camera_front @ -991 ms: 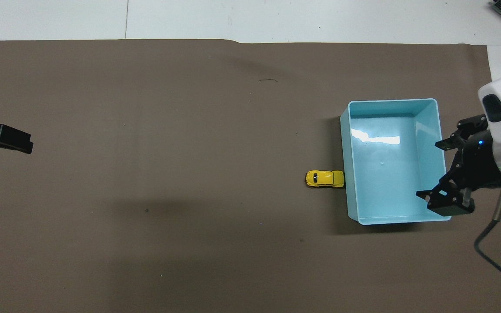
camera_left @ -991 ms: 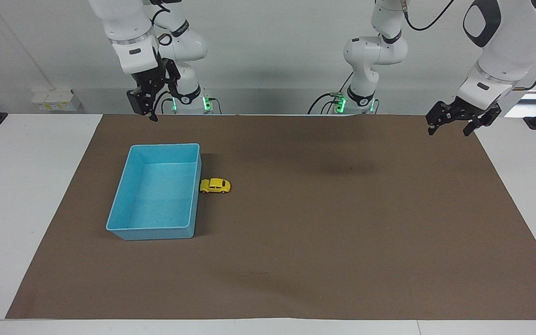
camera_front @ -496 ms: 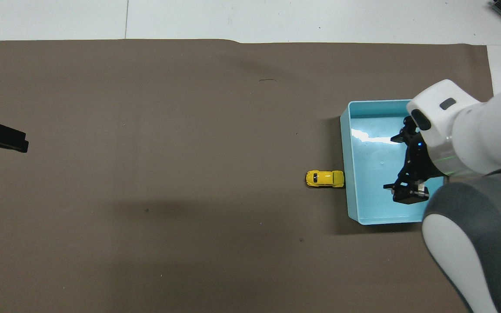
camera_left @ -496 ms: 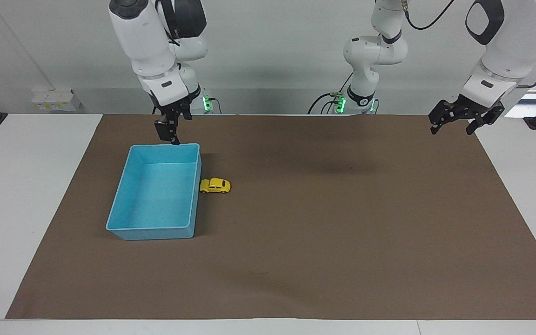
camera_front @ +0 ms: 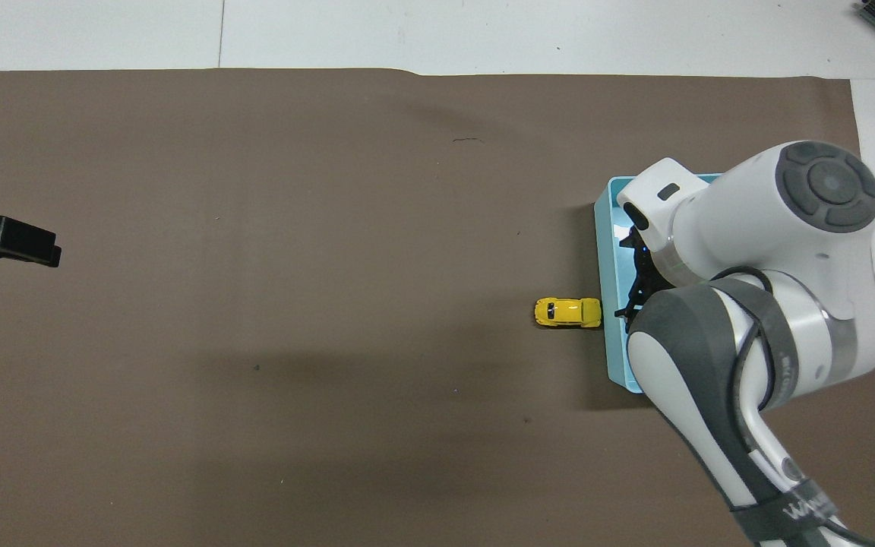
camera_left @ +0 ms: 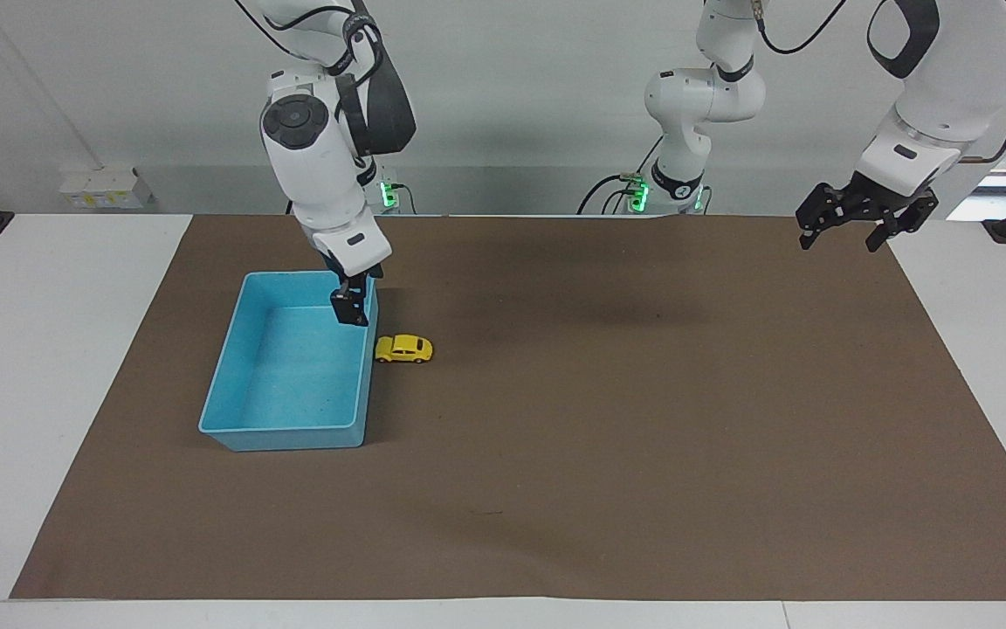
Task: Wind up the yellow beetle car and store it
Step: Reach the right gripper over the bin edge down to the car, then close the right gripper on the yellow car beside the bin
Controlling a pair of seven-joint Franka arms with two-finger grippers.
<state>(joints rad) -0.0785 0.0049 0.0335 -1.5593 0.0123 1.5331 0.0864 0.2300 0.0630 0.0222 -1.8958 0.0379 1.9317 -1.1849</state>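
The yellow beetle car (camera_left: pixel 403 349) (camera_front: pixel 567 312) stands on the brown mat, right beside the long wall of the light blue bin (camera_left: pixel 292 436) (camera_front: pixel 611 351), on the side toward the left arm's end. My right gripper (camera_left: pixel 351 313) (camera_front: pixel 630 298) hangs open and empty over that bin wall, just short of the car and not touching it. In the overhead view its arm hides most of the bin. My left gripper (camera_left: pixel 865 224) (camera_front: pixel 27 247) waits open and empty, raised over the mat's edge at the left arm's end.
A brown mat (camera_left: pixel 643 393) covers most of the white table (camera_left: pixel 49 349). The bin holds nothing. Both arm bases, with green lights and cables, stand at the robots' edge of the table.
My right arm has come down from high over the bin toward the wall beside the car. The left gripper, car and bin have stayed put.
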